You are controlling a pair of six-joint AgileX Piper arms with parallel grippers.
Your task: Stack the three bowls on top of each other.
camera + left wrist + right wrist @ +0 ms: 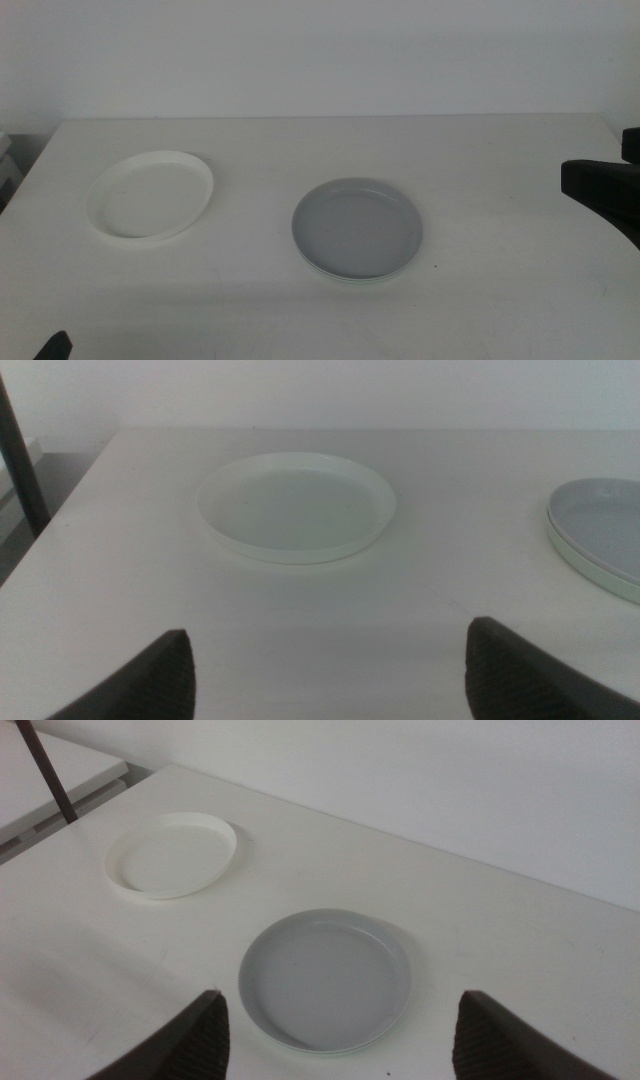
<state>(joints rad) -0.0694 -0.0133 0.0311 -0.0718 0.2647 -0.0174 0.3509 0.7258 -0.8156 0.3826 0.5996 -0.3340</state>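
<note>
Middle view: grey bowl (357, 226) sits on what seems a mint bowl (588, 563); white bowl (150, 194) apart. Left claw (325, 670) and right claw (335, 1040) gape empty.

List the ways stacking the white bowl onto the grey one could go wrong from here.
1. The white bowl is shallow with a low rim, so an open tool may slip off it or push it across the table.
2. The grey bowl already sits on a mint bowl, of which only the edge shows; a nudge could shift that pair.
3. The left tool and right tool both face the bowls and could collide.
</note>
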